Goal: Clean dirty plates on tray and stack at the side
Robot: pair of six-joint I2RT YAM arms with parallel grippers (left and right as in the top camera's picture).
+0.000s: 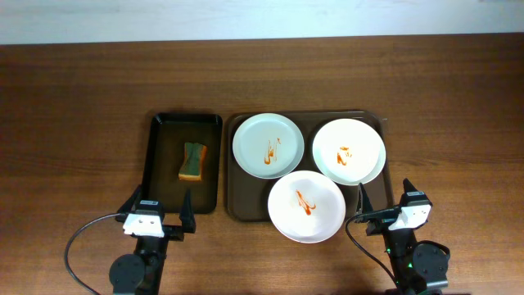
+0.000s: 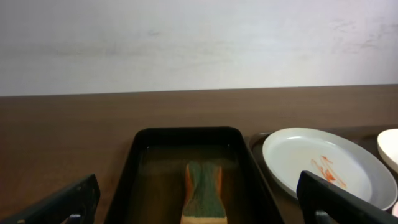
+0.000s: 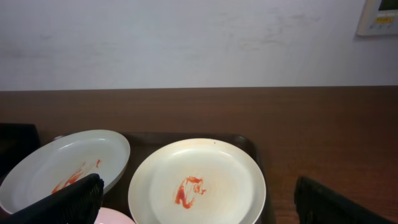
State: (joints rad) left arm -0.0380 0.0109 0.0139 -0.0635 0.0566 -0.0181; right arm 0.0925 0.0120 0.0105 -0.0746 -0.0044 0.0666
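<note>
Resting on tray (image 1: 246, 197) — three smeared plates (image 1: 268, 146).

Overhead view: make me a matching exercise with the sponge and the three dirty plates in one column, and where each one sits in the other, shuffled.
1 sponge
2 pale green plate
3 pinkish plate
4 cream plate

A right side of the brown tray
B in the black tray
C left side of the brown tray
D overhanging the brown tray's near edge

Pairs: 1-B, 2-C, 3-D, 4-A

Dark wooden table (image 1: 82, 82); plain white wall (image 3: 186, 37) behind; a pale panel (image 3: 379, 15), perhaps a thermostat.
</note>
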